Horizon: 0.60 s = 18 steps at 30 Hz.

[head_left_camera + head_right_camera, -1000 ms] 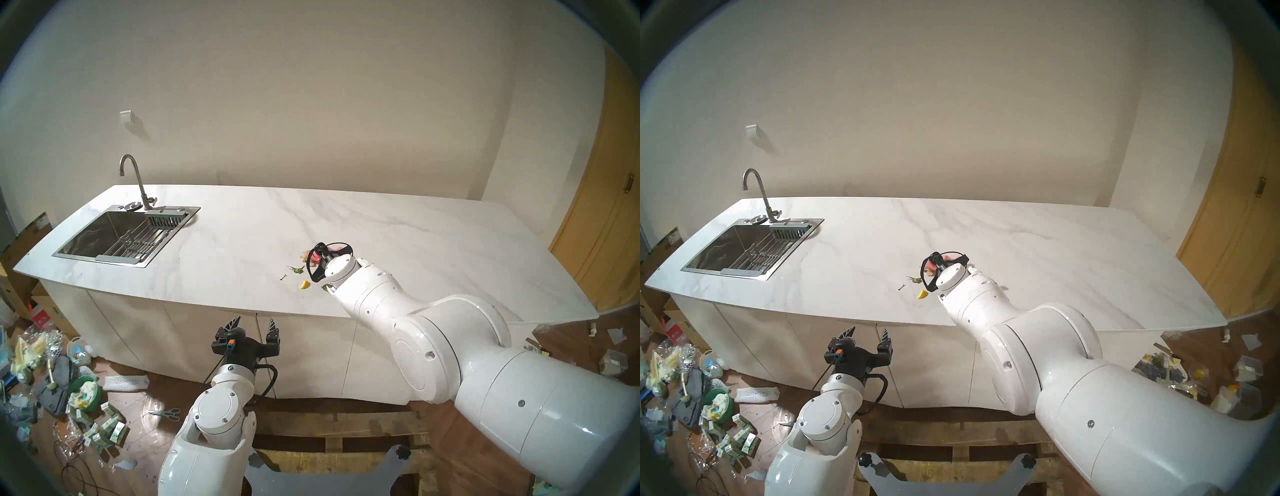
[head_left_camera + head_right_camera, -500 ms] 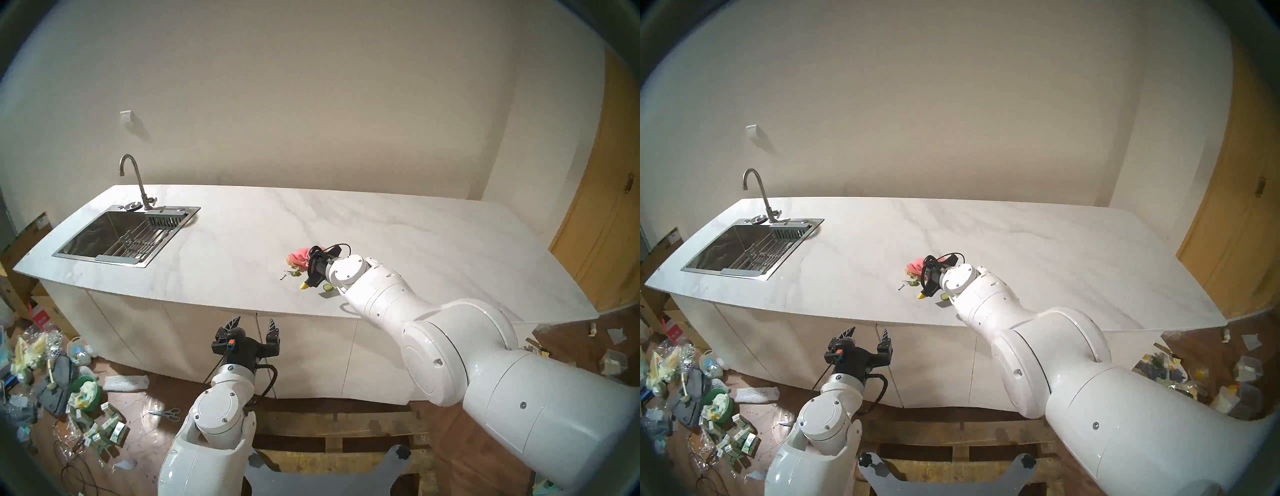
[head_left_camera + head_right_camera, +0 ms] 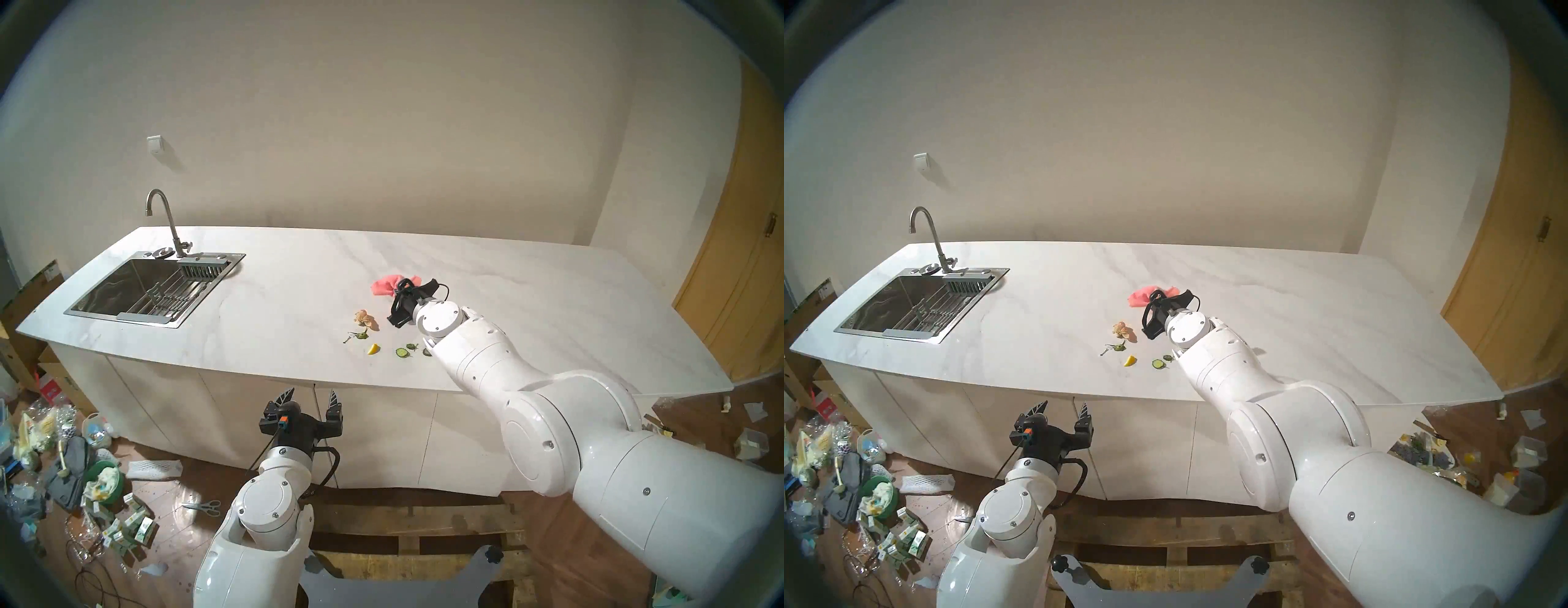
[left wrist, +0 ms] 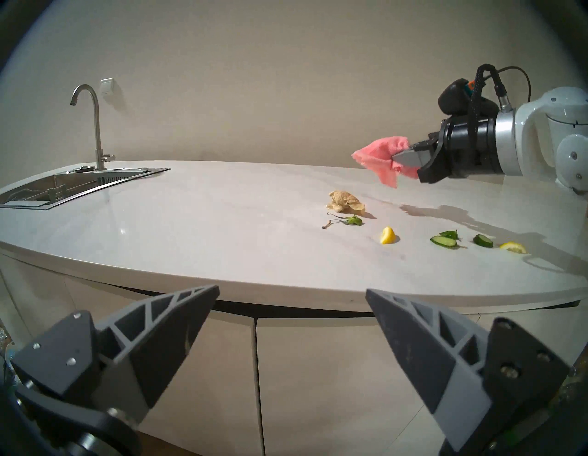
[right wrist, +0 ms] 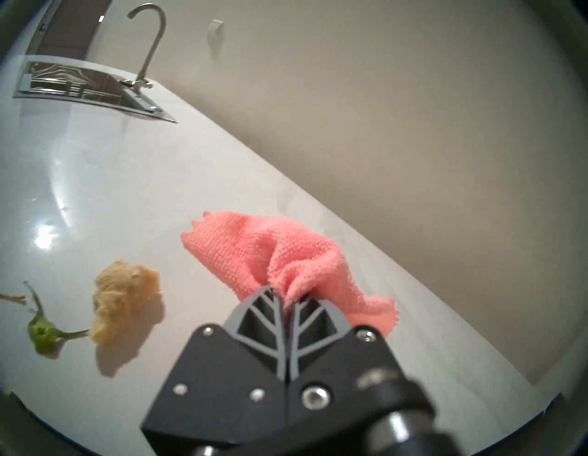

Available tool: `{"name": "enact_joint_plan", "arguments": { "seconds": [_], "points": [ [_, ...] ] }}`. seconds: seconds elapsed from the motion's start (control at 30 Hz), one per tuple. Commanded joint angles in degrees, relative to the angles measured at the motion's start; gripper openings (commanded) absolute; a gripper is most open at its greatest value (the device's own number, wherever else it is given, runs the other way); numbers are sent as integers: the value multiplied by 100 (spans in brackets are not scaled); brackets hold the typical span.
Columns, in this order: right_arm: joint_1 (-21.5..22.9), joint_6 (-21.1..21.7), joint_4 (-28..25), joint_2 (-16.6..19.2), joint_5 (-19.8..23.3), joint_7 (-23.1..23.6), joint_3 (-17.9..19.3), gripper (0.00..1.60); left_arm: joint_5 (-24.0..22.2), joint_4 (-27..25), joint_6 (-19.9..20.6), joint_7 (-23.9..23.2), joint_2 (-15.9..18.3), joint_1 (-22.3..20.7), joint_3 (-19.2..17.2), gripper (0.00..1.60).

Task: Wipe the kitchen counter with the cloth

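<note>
Nearest me, my left tool (image 4: 291, 291) waits below the front edge of the table (image 3: 297, 297) with its fingers spread wide and nothing between them. Just past that edge lie the scraps: a lemon wedge (image 4: 388, 235), cucumber slices (image 4: 443, 241), a green stem bit (image 4: 448, 220) and a beige crumpled wad (image 4: 345, 202). Beyond them my right tool (image 5: 284, 297) is clamped shut on the pink cloth (image 5: 270, 254), which hangs in the air clear of the table, above and a little behind the wad. Far off to the left sit the sink (image 3: 148, 288) and faucet (image 3: 163, 220).

I judge the job barely begun: the cloth is picked up, but the scraps lie scattered and the cloth is not on the surface, so the wiping itself is left. I can read no brand or writing anywhere on the table; print on the floor clutter is too small to make out.
</note>
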Motion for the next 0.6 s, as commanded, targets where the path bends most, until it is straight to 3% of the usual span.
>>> {"name": "enact_joint_plan", "arguments": {
  "seconds": [0.0, 0.33, 0.57],
  "points": [
    [23, -361, -630, 291, -235, -219, -169, 0, 0, -151, -41, -13, 0, -38, 11, 160],
    [10, -545, -1242, 1007, -870, -68, -643, 0, 0, -130, -39, -8, -1, -49, 12, 160],
    [5, -571, -1575, 1467, -1123, 528, -857, 0, 0, -114, -39, -4, -1, -57, 13, 160]
  ]
}}
